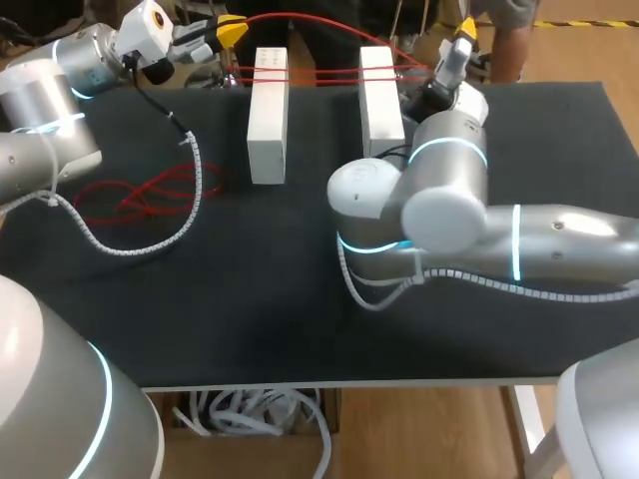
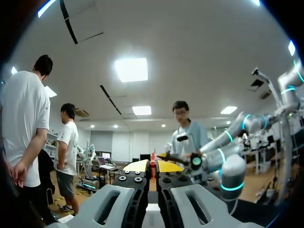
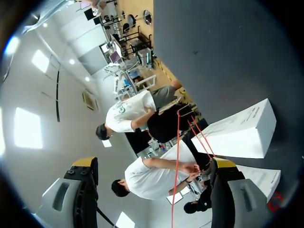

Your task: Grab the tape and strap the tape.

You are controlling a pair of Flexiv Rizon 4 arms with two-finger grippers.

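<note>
While the left gripper (image 1: 228, 30) is pressed shut on the red tape (image 1: 324, 73), the tape's strands run crosswise around two white boxes (image 1: 268, 115) toward the right gripper (image 1: 461, 35), whose spread fingers straddle one strand without touching it.

1. The near half of the worktop (image 1: 250, 319) is bare, with broad room for either arm to pass.
2. A bare lane runs between the left white box (image 1: 268, 115) and the right white box (image 1: 380, 100). Taut red tape (image 1: 324, 72) crosses its far end (several strands, close together).
3. The right arm's elbow (image 1: 429, 200) bulks just beside the right box's near end, closing that side.
4. Loose red loops (image 1: 140, 195) and the left arm's white spiral cable (image 1: 195, 175) clutter the worktop left of the left box.
5. The far right corner lies open.
</note>
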